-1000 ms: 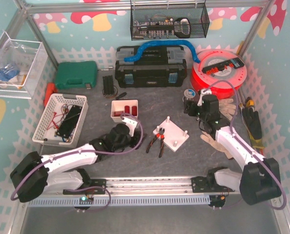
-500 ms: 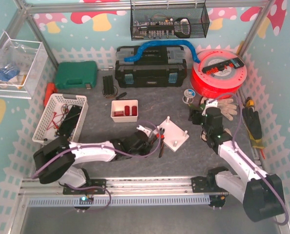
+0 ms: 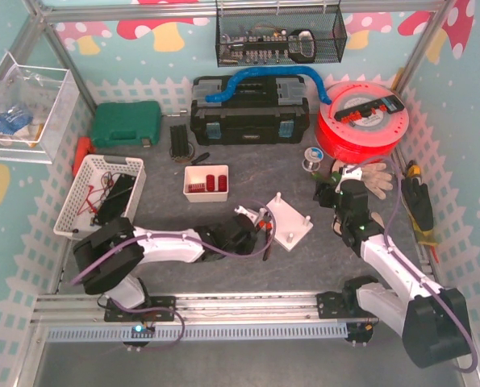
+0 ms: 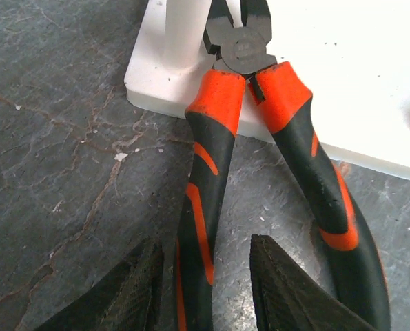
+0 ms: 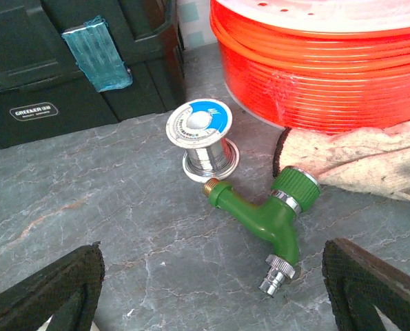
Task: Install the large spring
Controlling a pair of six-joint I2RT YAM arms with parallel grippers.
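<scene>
Red springs show in the small white box in the top view. The white peg plate (image 3: 294, 227) lies mid-table, also in the left wrist view (image 4: 342, 76). Orange-and-black pliers (image 4: 211, 172) rest with their head on the plate's near edge. My left gripper (image 4: 205, 293) is open and low over the table, its fingers (image 4: 132, 293) either side of the pliers' left handle without touching it. It shows in the top view (image 3: 256, 224) beside the plate. My right gripper (image 5: 211, 296) is open and empty, above bare table just short of a green tap (image 5: 273, 221). It shows in the top view (image 3: 332, 190).
A solder spool (image 5: 205, 138), an orange reel (image 5: 329, 62), a work glove (image 5: 370, 155) and a black toolbox (image 5: 67, 62) lie ahead of the right gripper. A small white box with red parts (image 3: 206, 182), a white basket (image 3: 102, 197) and a green case (image 3: 127, 125) stand at the left.
My left arm has swung right from the small white box to the pliers by the peg plate. My right gripper has drawn back a little towards the near edge.
</scene>
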